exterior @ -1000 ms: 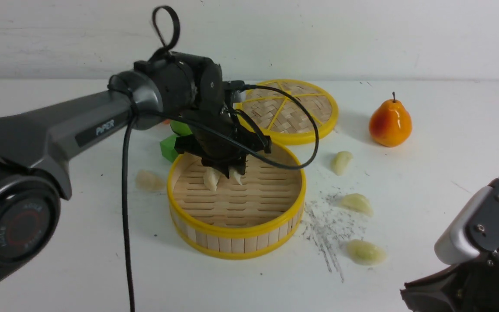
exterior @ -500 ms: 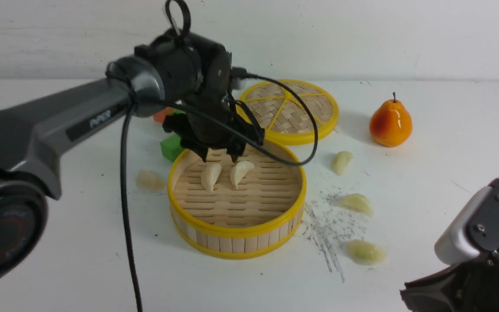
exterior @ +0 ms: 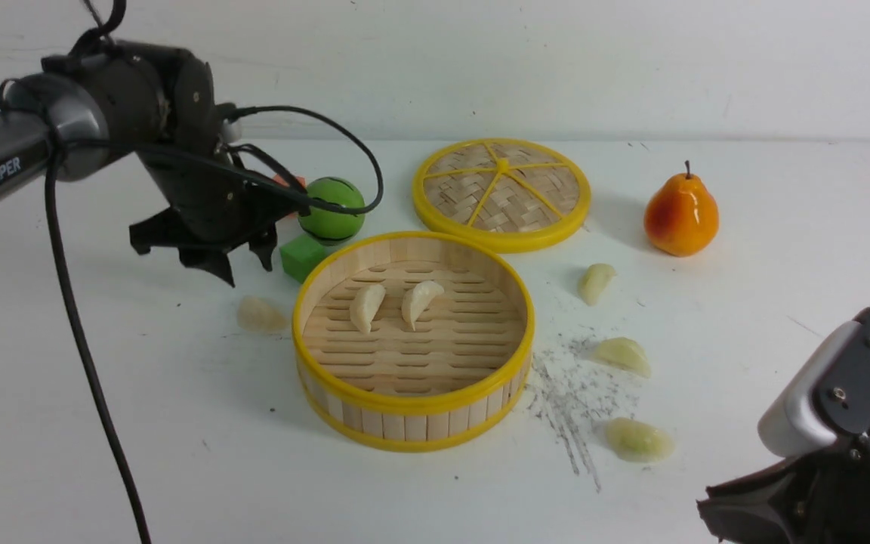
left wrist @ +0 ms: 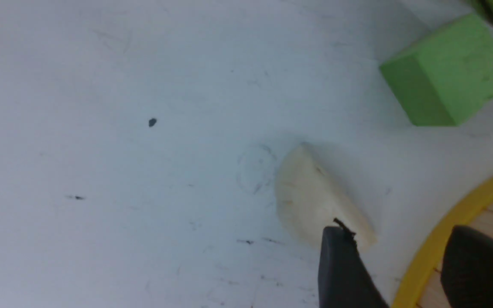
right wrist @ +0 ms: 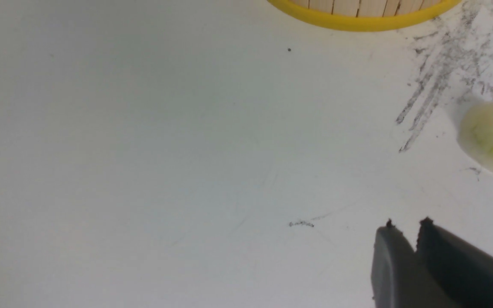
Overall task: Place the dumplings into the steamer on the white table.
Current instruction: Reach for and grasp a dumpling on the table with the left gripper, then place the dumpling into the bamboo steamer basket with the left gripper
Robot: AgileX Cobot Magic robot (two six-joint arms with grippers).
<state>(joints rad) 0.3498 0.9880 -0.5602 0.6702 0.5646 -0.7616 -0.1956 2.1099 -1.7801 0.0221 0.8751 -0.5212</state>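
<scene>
The steamer (exterior: pixel 412 400) stands mid-table on the white table (exterior: pixel 103 423) and holds two cream dumplings (exterior: pixel 367 306) (exterior: pixel 420 301). A further dumpling (exterior: pixel 260 315) lies just left of it. My left gripper (exterior: pixel 248 270) hangs open and empty above that dumpling. In the left wrist view the dumpling (left wrist: pixel 310 196) shows beside one finger (left wrist: pixel 340 265), with the steamer rim (left wrist: pixel 439 239) between the fingers. Three dumplings (exterior: pixel 595 282) (exterior: pixel 622 353) (exterior: pixel 637 440) lie right of the steamer. My right gripper (right wrist: pixel 407 224) is slightly open and empty, low near the front right, close to a greenish dumpling (right wrist: pixel 490 137).
The woven lid (exterior: pixel 501 193) lies behind the steamer, with an orange pear (exterior: pixel 680 215) to its right. A green ball (exterior: pixel 331 209) and a green cube (exterior: pixel 303 257) sit behind the steamer on the left. Grey scuff marks (exterior: pixel 567 400) run by the steamer's right side.
My left gripper opened and let a second dumpling drop into the steamer. It then rose and swung left, out over the dumpling on the table. The right arm stayed still.
</scene>
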